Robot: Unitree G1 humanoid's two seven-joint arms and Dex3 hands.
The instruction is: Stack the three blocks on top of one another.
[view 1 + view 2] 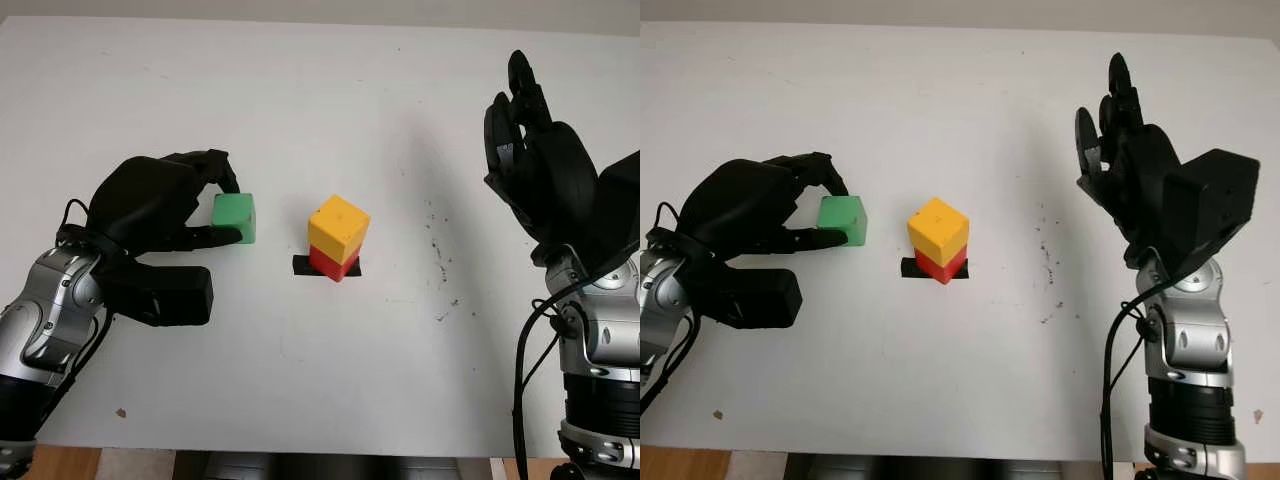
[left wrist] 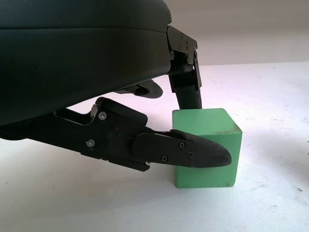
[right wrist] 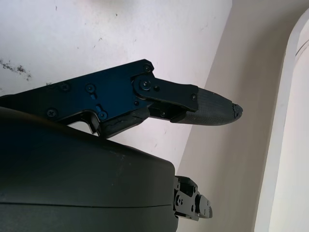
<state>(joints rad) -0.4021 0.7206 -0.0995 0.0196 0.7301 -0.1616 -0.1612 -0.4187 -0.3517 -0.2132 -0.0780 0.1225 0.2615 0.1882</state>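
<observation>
Left hand (image 1: 165,215) clamped on green block (image 1: 235,217), fingers pinching near and far faces, block sitting on white table (image 1: 300,110) left of centre. Yellow block (image 1: 338,227) stacked on red block (image 1: 334,264) over black mark (image 1: 302,266), mid-table. Right hand (image 1: 1130,165) raised at right, holding nothing, unclenched.

Three cube blocks are on the white table (image 1: 300,380). The red block (image 1: 333,264) sits on a small black mark (image 1: 303,266) near the table's centre. The yellow block (image 1: 338,227) rests directly on the red block, turned slightly relative to it and overhanging its edges a little. The green block (image 1: 235,217) stands upright on the table to the left of the stack, apart from it, gripped between the fingers of the left hand (image 1: 160,215).
</observation>
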